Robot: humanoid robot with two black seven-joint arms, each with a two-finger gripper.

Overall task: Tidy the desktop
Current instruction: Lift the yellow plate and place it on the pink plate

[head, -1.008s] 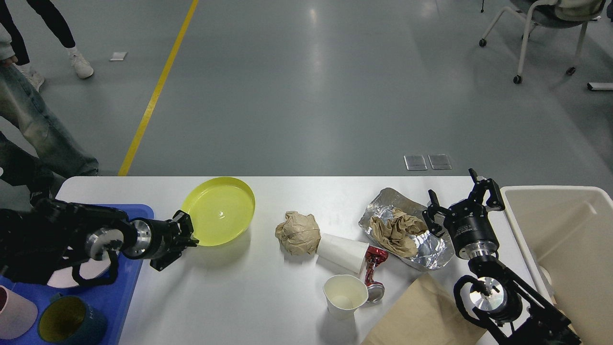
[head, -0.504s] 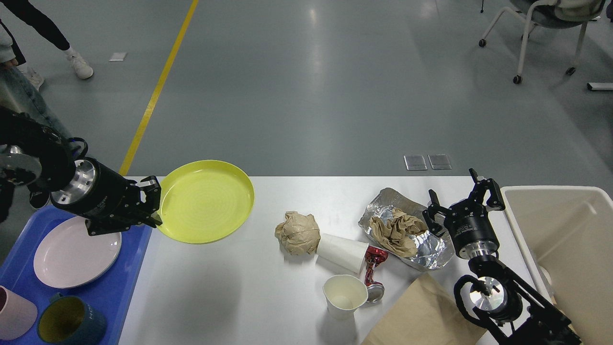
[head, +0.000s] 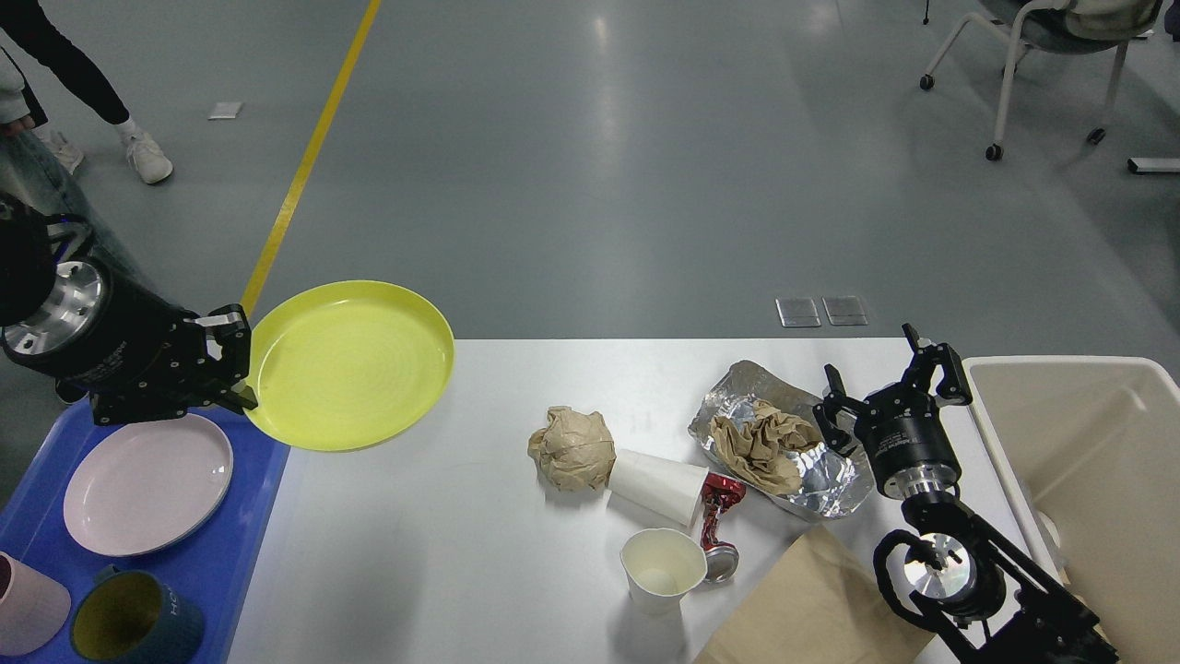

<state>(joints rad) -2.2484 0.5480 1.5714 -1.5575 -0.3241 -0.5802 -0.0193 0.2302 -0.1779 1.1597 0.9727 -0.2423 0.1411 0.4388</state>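
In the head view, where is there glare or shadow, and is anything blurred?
Head view: soft ceiling-light glare on the grey floor; the lifted yellow plate in the left gripper casts a faint shadow on the desktop; crumpled foil glints; everything looks sharp.

Lots of clutter here: a crumpled brown paper ball [head: 572, 448] touching a tipped-over white paper cup [head: 658, 486], another paper cup [head: 664, 568] standing upright, and a crushed red can [head: 718, 520] between them. Foil [head: 784, 441] holds more wadded paper. A flat brown bag [head: 816, 605] lies near the edge. Blue tray [head: 235, 535] has a pink plate [head: 146, 482] and mugs. Office chair [head: 1042, 55] out back.
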